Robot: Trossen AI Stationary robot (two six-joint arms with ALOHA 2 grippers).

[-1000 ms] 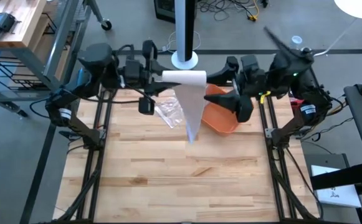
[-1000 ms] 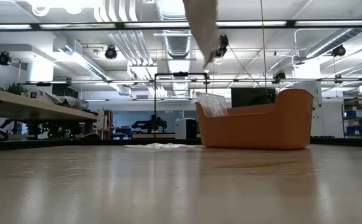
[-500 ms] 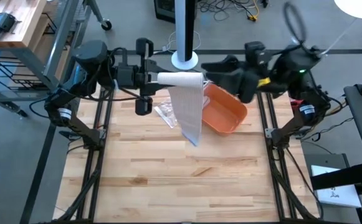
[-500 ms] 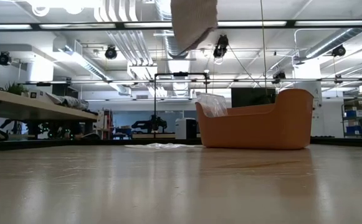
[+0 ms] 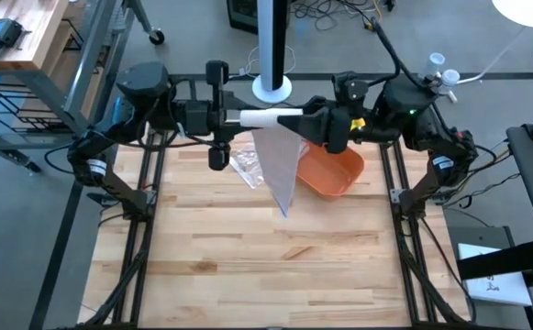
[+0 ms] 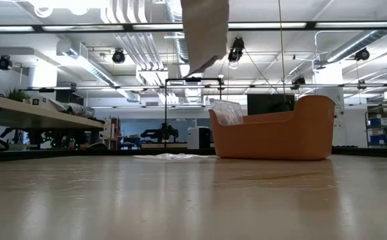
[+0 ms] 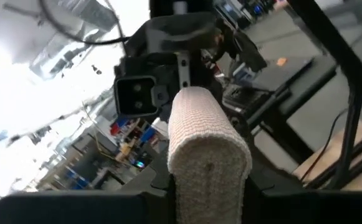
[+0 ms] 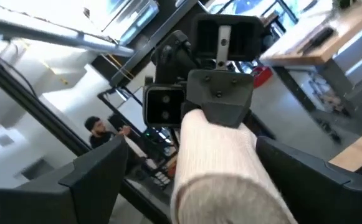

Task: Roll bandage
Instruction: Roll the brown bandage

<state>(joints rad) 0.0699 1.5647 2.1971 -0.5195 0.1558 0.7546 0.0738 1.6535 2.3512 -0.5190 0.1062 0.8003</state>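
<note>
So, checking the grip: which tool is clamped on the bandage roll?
The left tool, shut on the roll. The right tool stands open around its other end.

You have the bandage aloft over the table's far edge: white woven roll lying horizontal, loose tail hanging down, tapering to a point, its end well clear of the tabletop.

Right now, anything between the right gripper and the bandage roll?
Nothing visible. The right gripper is open with its fingers either side of the roll's free end; the left gripper holds the other end, tail hanging above the table.
</note>
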